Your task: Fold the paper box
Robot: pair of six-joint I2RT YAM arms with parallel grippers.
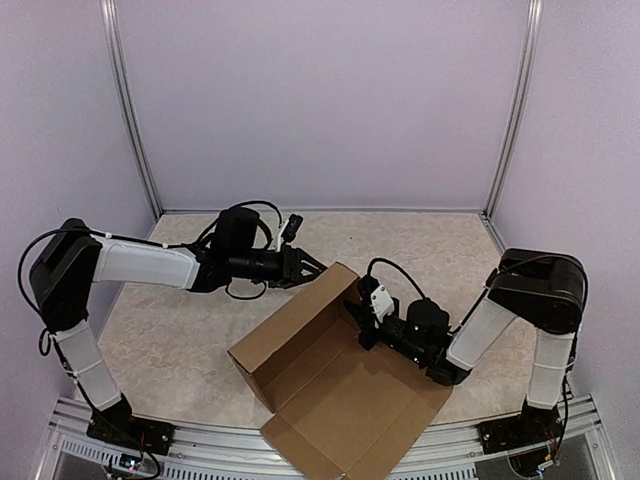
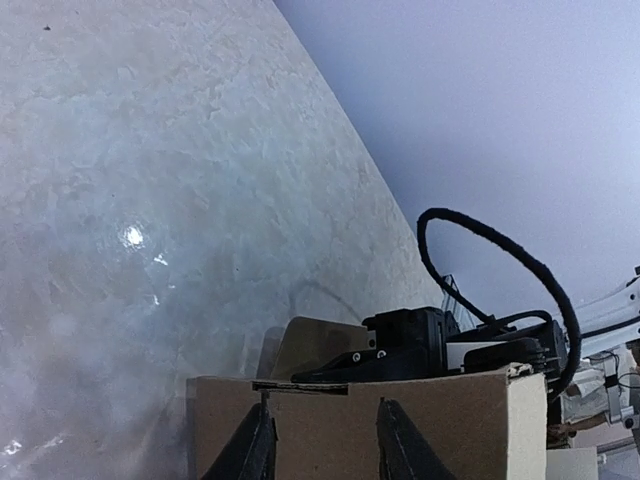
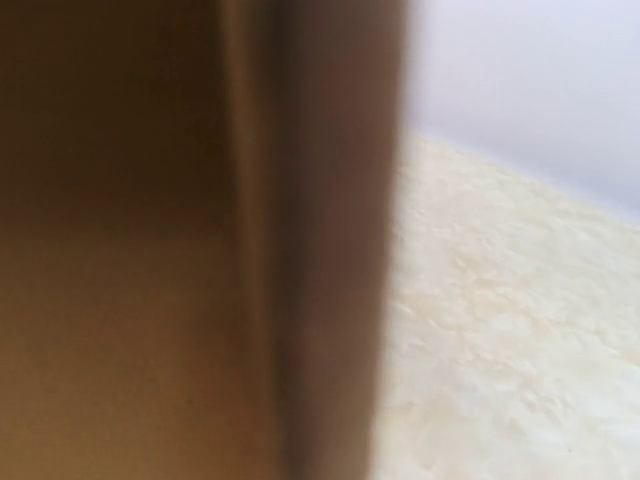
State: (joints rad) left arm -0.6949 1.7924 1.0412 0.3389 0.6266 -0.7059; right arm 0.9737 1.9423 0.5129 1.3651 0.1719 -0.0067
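Note:
The paper box (image 1: 335,385) is brown cardboard, half formed: a long back wall stands up at the left and a wide flap lies open toward the near edge. My left gripper (image 1: 308,267) is open at the box's far corner. In the left wrist view its fingers (image 2: 252,448) spread in front of the outer face of the cardboard wall (image 2: 450,420). My right gripper (image 1: 358,315) reaches inside the box at the far end, and it shows behind the wall in the left wrist view (image 2: 400,350). The right wrist view shows blurred cardboard (image 3: 180,260) very close, with tabletop and wall at the right; its fingers are hidden.
The beige marbled tabletop (image 1: 430,250) runs back to lilac walls with metal corner posts (image 1: 135,120). A black cable loop (image 2: 500,260) arcs above the right arm. The metal rail (image 1: 200,460) lines the near edge by the arm bases.

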